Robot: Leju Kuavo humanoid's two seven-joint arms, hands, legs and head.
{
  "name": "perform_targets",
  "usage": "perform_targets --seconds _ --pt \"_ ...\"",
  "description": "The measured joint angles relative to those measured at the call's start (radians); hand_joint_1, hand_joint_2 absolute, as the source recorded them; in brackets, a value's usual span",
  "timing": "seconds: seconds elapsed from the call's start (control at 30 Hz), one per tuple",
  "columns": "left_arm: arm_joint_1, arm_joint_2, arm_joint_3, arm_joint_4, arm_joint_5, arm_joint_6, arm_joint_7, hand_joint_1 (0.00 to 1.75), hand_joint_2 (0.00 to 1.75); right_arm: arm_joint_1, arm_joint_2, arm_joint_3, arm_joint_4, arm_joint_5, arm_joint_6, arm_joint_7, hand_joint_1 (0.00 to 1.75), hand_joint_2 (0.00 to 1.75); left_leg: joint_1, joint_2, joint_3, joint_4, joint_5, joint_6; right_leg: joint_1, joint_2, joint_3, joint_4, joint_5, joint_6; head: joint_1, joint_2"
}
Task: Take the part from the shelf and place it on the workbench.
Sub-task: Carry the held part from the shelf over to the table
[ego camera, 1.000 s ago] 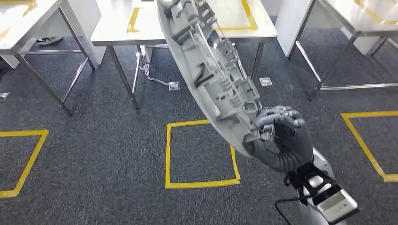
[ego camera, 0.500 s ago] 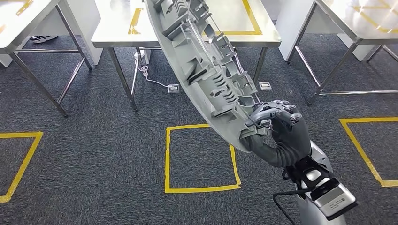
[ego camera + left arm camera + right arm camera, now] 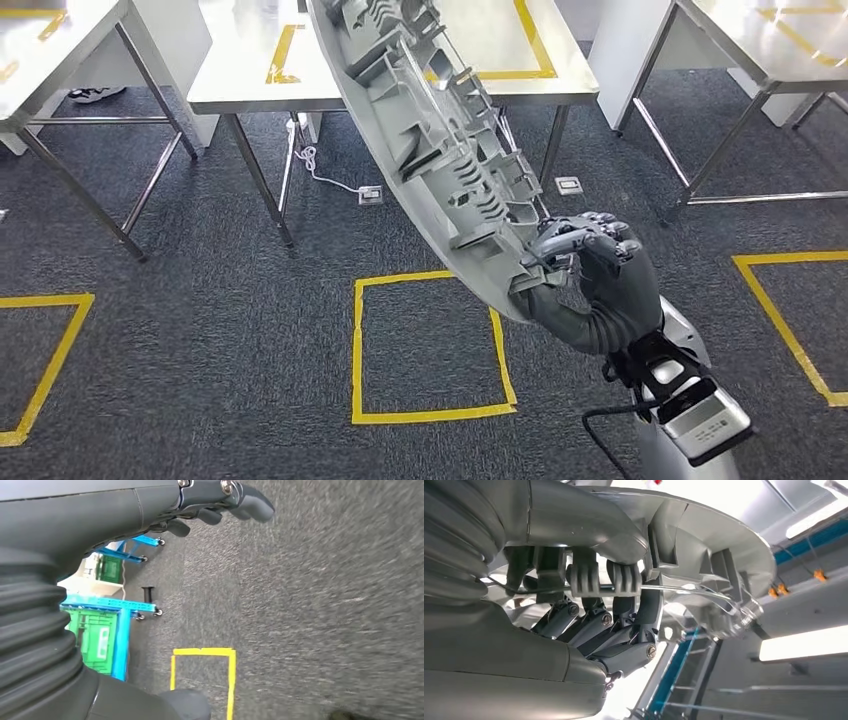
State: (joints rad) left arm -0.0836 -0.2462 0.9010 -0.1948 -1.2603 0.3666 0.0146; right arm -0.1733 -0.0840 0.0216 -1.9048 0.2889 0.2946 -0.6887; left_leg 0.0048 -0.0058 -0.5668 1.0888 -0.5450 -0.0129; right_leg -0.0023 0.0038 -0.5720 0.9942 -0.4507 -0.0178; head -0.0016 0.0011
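Right hand [image 3: 590, 275]: nearest item in the head view, at the end of a silver arm with a dark ribbed cover; fingers [image 3: 575, 240] wrapped over the lower end of the part, gripping it. In the right wrist view, dark fingers [image 3: 596, 627] hooked round a thin metal rod and ribs of the part [image 3: 704, 555].

Part [image 3: 430, 140]: long, curved, pale grey plastic moulding, ribbed and clipped on its inner face; held off the floor, tilted, running up and away from the right hand toward the central workbench, its far end crossing in front of the bench top.

Left hand [image 3: 220, 500]: seen in the left wrist view above grey carpet, fingers loosely curved and apart, holding nothing.

Floor marking [image 3: 430, 340]: yellow tape square on dark grey carpet, just beside and below the held part.

Cable [image 3: 325, 170]: white, trailing on the carpet under the bench to a small floor socket.

Central workbench [image 3: 250, 85]: pale top on metal legs, yellow tape outline on its surface.

Side tables [image 3: 60, 50]: similar metal-legged tables to left and right, well apart.

Blue racks with green crates [image 3: 100, 630]: in the left wrist view, beyond another yellow square.
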Motion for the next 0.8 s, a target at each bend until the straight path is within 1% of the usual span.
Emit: perform_targets --seconds 0.03,0.07,0.1,0.13,0.17,0.2,0.23,0.27,0.3,0.33,0.37,0.4,0.43,0.47,0.5,0.53,0.57,0.6,0.63,0.67,0.7,0.73,0.77,0.8 --pt "0.0 0.0 0.0 0.0 0.0 0.0 -0.001 0.0 1.75 0.001 0.001 0.0 0.0 0.001 0.0 0.0 1.75 1.75 0.002 0.0 -0.032 0.06 -0.024 -0.003 -0.001 -0.001 0.007 -0.003 -0.004 -0.004 -0.002 0.0" --pt "0.0 0.001 0.0 0.0 0.0 0.0 -0.003 0.0 1.75 0.002 0.002 0.0 0.0 0.001 0.0 0.0 1.75 1.75 0.003 0.0 -0.074 0.13 -0.048 -0.007 -0.002 -0.002 0.012 -0.003 -0.009 -0.007 -0.003 0.0" --pt "0.001 0.002 0.0 0.0 0.0 0.0 -0.005 0.0 1.75 0.003 0.002 0.001 0.0 0.001 0.0 0.0 1.75 1.75 0.004 0.0 -0.114 0.189 -0.063 -0.01 -0.002 -0.002 0.016 -0.002 -0.014 -0.008 -0.003 0.0" --pt "0.002 0.002 0.0 0.0 0.0 0.0 -0.006 0.0 1.75 0.004 0.003 0.001 0.001 0.001 0.0 0.0 1.75 1.75 0.005 0.0 -0.141 0.22 -0.059 -0.013 -0.002 -0.001 0.021 -0.001 -0.02 -0.008 -0.003 0.0" --pt "0.004 0.003 0.0 0.0 0.0 0.0 -0.004 0.0 1.75 0.005 0.003 0.001 0.001 0.001 0.0 0.0 1.75 1.75 0.006 0.001 -0.15 0.214 -0.034 -0.014 -0.003 0.001 0.028 0.001 -0.027 -0.006 -0.003 0.0" --pt "0.005 0.003 0.0 0.0 0.0 -0.001 -0.003 0.0 1.75 0.005 0.004 0.001 0.001 0.002 0.0 0.0 1.75 1.75 0.007 0.001 -0.139 0.168 0.008 -0.015 -0.004 0.002 0.036 0.003 -0.035 -0.004 -0.003 0.0" --pt "0.005 0.004 0.0 0.0 0.0 -0.001 -0.001 0.0 1.75 0.006 0.004 0.001 0.001 0.002 0.0 0.0 1.75 1.75 0.008 0.001 -0.114 0.098 0.056 -0.016 -0.005 0.003 0.044 0.006 -0.044 0.0 -0.004 0.0" --pt "0.005 0.004 0.0 0.0 0.0 -0.002 -0.001 0.0 1.75 0.006 0.004 0.001 0.001 0.002 0.001 0.0 1.75 1.75 0.008 0.001 -0.087 0.034 0.088 -0.016 -0.004 0.004 0.05 0.009 -0.053 0.006 -0.004 0.0" --pt "0.004 0.004 0.0 0.001 0.0 -0.004 -0.005 0.0 1.75 0.006 0.004 0.001 0.001 0.003 0.002 0.0 1.75 1.75 0.008 0.001 -0.067 -0.014 0.105 -0.011 -0.002 0.005 0.053 0.013 -0.061 0.012 -0.005 0.0" --pt "0.003 0.004 0.0 0.001 0.0 -0.005 -0.01 0.0 1.75 0.005 0.004 0.001 0.001 0.004 0.002 0.0 1.75 1.75 0.008 0.001 -0.056 -0.039 0.107 -0.004 0.0 0.005 0.053 0.015 -0.067 0.017 -0.004 0.0" --pt "0.003 0.004 0.0 0.001 0.0 -0.006 -0.015 0.0 1.75 0.005 0.004 0.001 0.001 0.005 0.002 0.0 1.75 1.75 0.006 0.0 -0.054 -0.043 0.098 0.004 0.002 0.006 0.053 0.015 -0.07 0.022 -0.004 0.0" --pt "0.003 0.004 0.001 0.001 0.0 -0.007 -0.02 0.0 1.75 0.005 0.004 0.001 0.001 0.006 0.003 0.0 1.75 1.75 0.006 -0.001 -0.053 -0.045 0.095 0.014 0.002 0.006 0.054 0.014 -0.073 0.027 -0.003 0.0" --pt "0.003 0.004 0.001 0.001 0.0 -0.008 -0.022 0.0 1.75 0.005 0.004 0.001 0.001 0.006 0.003 0.0 1.75 1.75 0.007 -0.001 -0.051 -0.046 0.092 0.021 0.001 0.005 0.056 0.016 -0.077 0.032 0.0 0.0" --pt "0.004 0.003 0.001 0.001 0.0 -0.008 -0.022 0.0 1.75 0.005 0.004 0.001 0.001 0.007 0.003 0.0 1.75 1.75 0.008 -0.001 -0.047 -0.047 0.088 0.028 -0.001 0.004 0.052 0.03 -0.085 0.037 0.0 0.0" --pt "0.003 0.003 0.001 0.001 0.0 -0.008 -0.022 0.0 1.75 0.005 0.004 0.001 0.001 0.007 0.003 0.0 1.75 1.75 0.009 -0.001 -0.042 -0.048 0.085 0.034 -0.002 0.003 0.036 0.064 -0.101 0.042 0.002 0.0" --pt "0.003 0.003 0.001 0.001 0.0 -0.008 -0.022 0.0 1.75 0.006 0.004 0.001 0.001 0.008 0.002 -0.001 1.75 1.75 0.01 -0.001 -0.038 -0.049 0.081 0.039 -0.003 0.001 0.005 0.122 -0.124 0.047 0.004 0.0" --pt "0.002 0.003 0.001 0.001 -0.001 -0.008 -0.023 0.0 1.75 0.008 0.004 0.001 0.001 0.01 0.002 -0.001 1.75 1.75 0.009 0.0 -0.033 -0.049 0.076 0.042 -0.004 0.0 -0.039 0.196 -0.151 0.051 0.005 0.0" --pt "0.002 0.003 0.001 0.001 -0.002 -0.008 -0.023 0.0 1.75 0.01 0.004 0.001 0.001 0.011 0.001 -0.001 1.75 1.75 0.009 0.001 -0.029 -0.049 0.071 0.044 -0.004 0.0 -0.085 0.267 -0.171 0.052 0.005 0.0" --pt "0.002 0.003 0.001 0.001 -0.004 -0.008 -0.023 0.0 1.75 0.013 0.004 0.001 0.001 0.013 0.0 -0.001 1.75 1.75 0.008 0.002 -0.023 -0.049 0.065 0.044 -0.005 0.0 -0.122 0.315 -0.174 0.052 0.005 0.0" --pt "0.003 0.004 0.001 0.001 -0.005 -0.008 -0.023 0.0 1.75 0.015 0.004 0.002 0.001 0.015 -0.001 -0.001 1.75 1.75 0.008 0.003 -0.015 -0.049 0.059 0.043 -0.004 0.0 -0.14 0.323 -0.154 0.05 0.005 0.0" --pt "0.003 0.004 0.001 0.001 -0.005 -0.009 -0.022 0.0 1.75 0.016 0.004 0.002 0.001 0.015 -0.001 -0.001 1.75 1.75 0.007 0.004 -0.004 -0.049 0.052 0.042 -0.004 0.0 -0.135 0.287 -0.114 0.046 0.005 0.0" --pt "0.003 0.004 0.001 0.001 -0.006 -0.009 -0.021 0.0 1.75 0.017 0.004 0.002 0.001 0.016 -0.001 -0.001 1.75 1.75 0.007 0.005 0.008 -0.049 0.044 0.041 -0.002 -0.005 -0.113 0.219 -0.061 0.04 0.006 0.0" --pt "0.003 0.004 0.001 0.001 -0.007 -0.009 -0.021 0.0 1.75 0.017 0.004 0.002 0.0 0.016 -0.001 -0.001 1.75 1.75 0.007 0.007 0.017 -0.05 0.037 0.039 0.002 -0.016 -0.086 0.147 -0.017 0.032 0.006 0.0" --pt "0.003 0.003 0.001 0.001 -0.008 -0.009 -0.022 0.0 1.75 0.017 0.004 0.002 0.0 0.016 -0.002 -0.002 1.75 1.75 0.005 0.008 0.024 -0.05 0.03 0.035 0.008 -0.028 -0.062 0.085 0.009 0.024 0.006 0.0"
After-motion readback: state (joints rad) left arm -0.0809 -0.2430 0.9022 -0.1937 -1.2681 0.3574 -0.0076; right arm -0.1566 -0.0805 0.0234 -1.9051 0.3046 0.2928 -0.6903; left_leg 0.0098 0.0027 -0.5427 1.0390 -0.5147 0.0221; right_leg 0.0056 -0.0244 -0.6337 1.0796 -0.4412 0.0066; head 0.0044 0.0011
